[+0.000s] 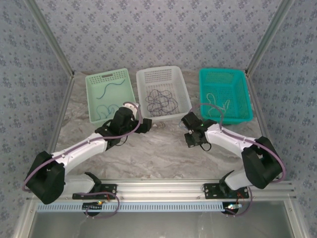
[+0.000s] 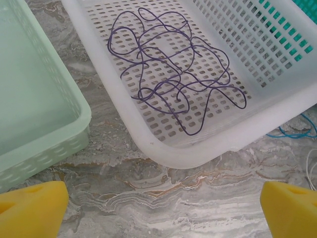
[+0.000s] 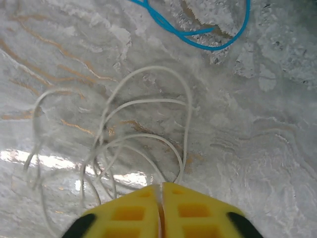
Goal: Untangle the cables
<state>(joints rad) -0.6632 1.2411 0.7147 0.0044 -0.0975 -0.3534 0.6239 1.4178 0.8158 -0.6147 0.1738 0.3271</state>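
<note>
A dark purple cable lies tangled in the white basket, which stands in the middle. A white cable lies in loose loops on the marble table. Some of its strands run in under my right gripper, whose yellow fingers are pressed together on it. A blue cable curls on the table just beyond, to the right of the white basket's near corner. My right gripper is low in front of the gap between the white and teal baskets. My left gripper hangs open over bare table in front of the white basket.
A pale green basket at the left holds a blue cable. At the right, a teal basket has white cable in it. Patterned walls close in the table on three sides.
</note>
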